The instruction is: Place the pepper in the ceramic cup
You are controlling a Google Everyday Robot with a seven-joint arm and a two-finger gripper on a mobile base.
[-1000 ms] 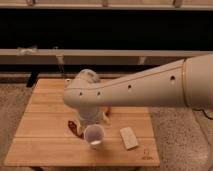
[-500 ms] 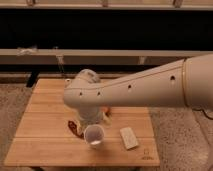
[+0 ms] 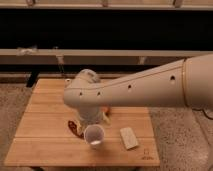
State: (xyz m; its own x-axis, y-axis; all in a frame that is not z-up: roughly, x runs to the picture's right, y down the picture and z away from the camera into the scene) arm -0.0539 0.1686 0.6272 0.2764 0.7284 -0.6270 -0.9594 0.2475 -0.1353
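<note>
The white ceramic cup point(image 3: 94, 136) stands on the wooden table point(image 3: 45, 145), near the front middle. The dark red-brown pepper point(image 3: 73, 126) lies on the table just left of the cup, partly hidden by my arm. My gripper point(image 3: 88, 121) points down at the end of the big white arm, right behind the cup and to the right of the pepper. The arm covers most of it.
A white rectangular block point(image 3: 129, 137) lies right of the cup. A bit of an orange thing point(image 3: 106, 110) shows behind the arm. A small object point(image 3: 67, 80) sits at the table's back edge. A dark wall with a rail runs behind the table.
</note>
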